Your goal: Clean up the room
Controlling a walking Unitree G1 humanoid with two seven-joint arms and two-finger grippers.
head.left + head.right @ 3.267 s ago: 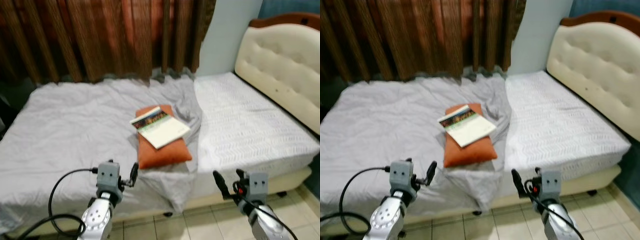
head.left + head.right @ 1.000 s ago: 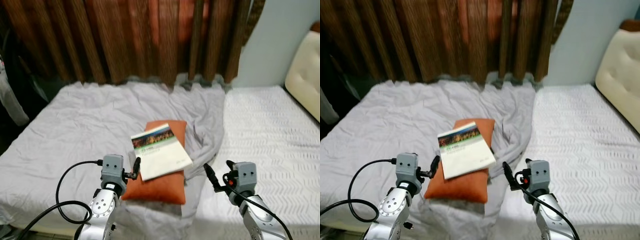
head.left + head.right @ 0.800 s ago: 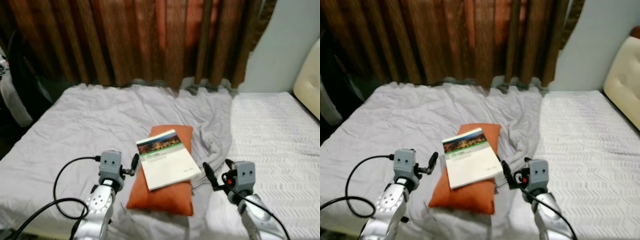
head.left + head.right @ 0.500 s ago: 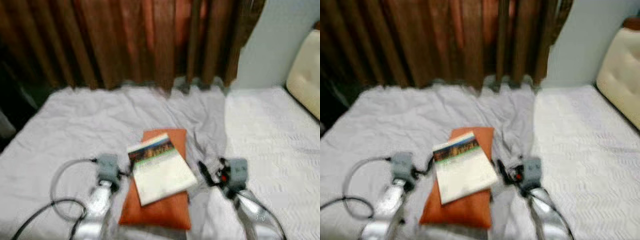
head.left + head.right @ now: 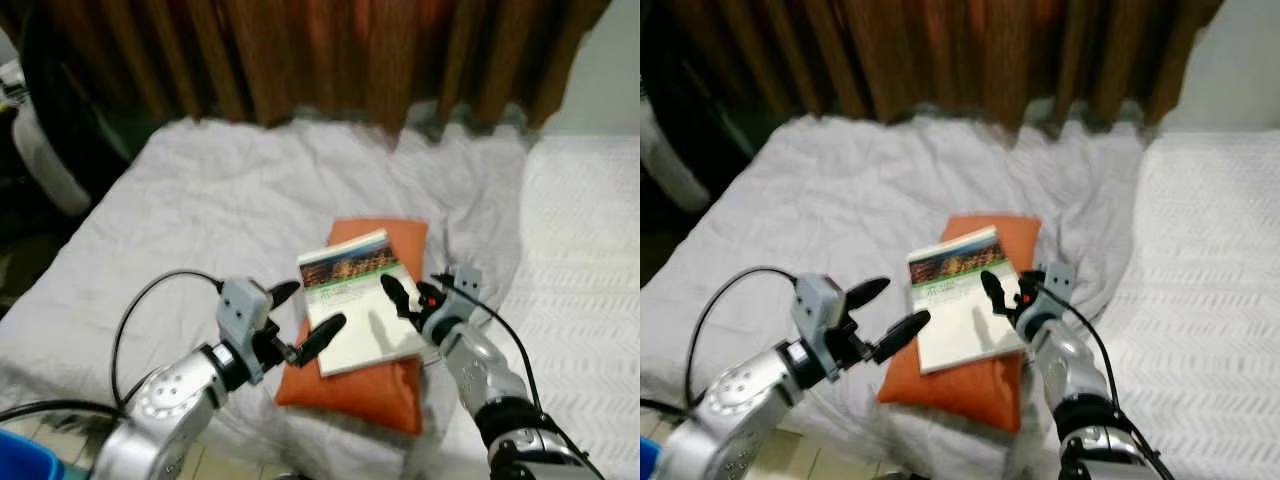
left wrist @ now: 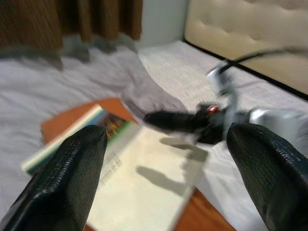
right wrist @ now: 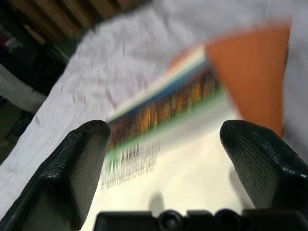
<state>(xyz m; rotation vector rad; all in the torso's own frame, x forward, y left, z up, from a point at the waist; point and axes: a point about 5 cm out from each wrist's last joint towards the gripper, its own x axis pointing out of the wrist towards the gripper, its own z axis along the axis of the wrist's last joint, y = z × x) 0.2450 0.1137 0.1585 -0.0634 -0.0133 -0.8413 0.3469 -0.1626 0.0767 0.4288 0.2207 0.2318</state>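
Left eye view: we see the book (image 5: 361, 298) on the orange pillow (image 5: 377, 378), mid-bed (image 5: 190, 215) near the front edge. Left gripper (image 5: 307, 315) reaches in, fingers spread, beside the book's left edge. Right gripper (image 5: 396, 294) hovers over its right side.
Right wrist view: fingers (image 7: 72, 168) released, above the cover.

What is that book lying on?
The book lies on an orange pillow, which rests on the rumpled grey sheet of the bed. The pillow's middle is covered by the book, so what lies between them cannot be seen.
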